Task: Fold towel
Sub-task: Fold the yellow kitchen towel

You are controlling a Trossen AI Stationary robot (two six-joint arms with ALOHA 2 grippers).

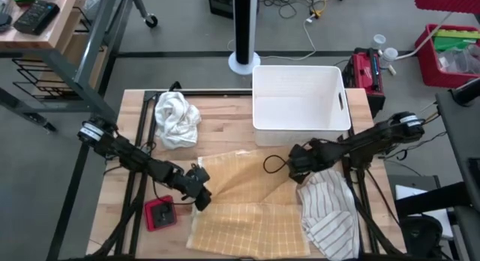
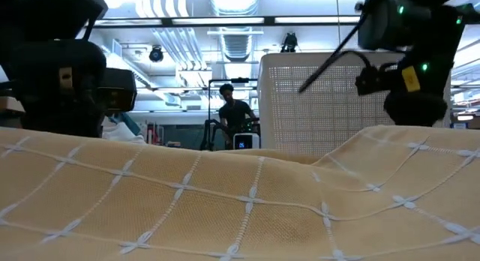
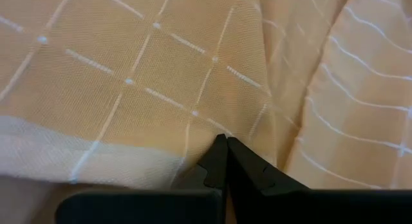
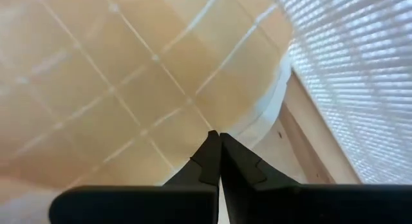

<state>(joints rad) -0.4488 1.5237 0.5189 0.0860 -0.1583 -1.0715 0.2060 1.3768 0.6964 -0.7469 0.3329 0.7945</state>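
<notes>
A yellow towel [image 1: 247, 208] with a white grid lies spread on the wooden table's near middle; it fills the low view's foreground [image 2: 225, 201]. My left gripper [image 1: 201, 193] is shut at the towel's left edge. My right gripper [image 1: 294, 169] is shut at the towel's far right part, where the cloth rises [image 2: 375, 137] from the table. Both wrist views look down onto the towel just past the shut fingertips. My left gripper [image 3: 225, 141] pinches the towel beside its pale hemmed left edge [image 3: 193, 130], slanting down from the table's left. A crease [image 3: 264, 69] runs away from the fingertips. One layer or several, I cannot tell. The towel around the hold rests low on the table. My right gripper [image 4: 215, 135] pinches the towel near its curved right edge [image 4: 257, 114], pointing steeply down from above. The fingertips hide the place of contact itself. The cloth here is raised off the table and slopes down to the flat part.
A white bin [image 1: 300, 103] stands at the far middle right. A crumpled white cloth [image 1: 176, 118] lies at the far left and a striped cloth [image 1: 330, 212] at the near right, beside the towel. A small red object [image 1: 160, 212] sits left of the towel.
</notes>
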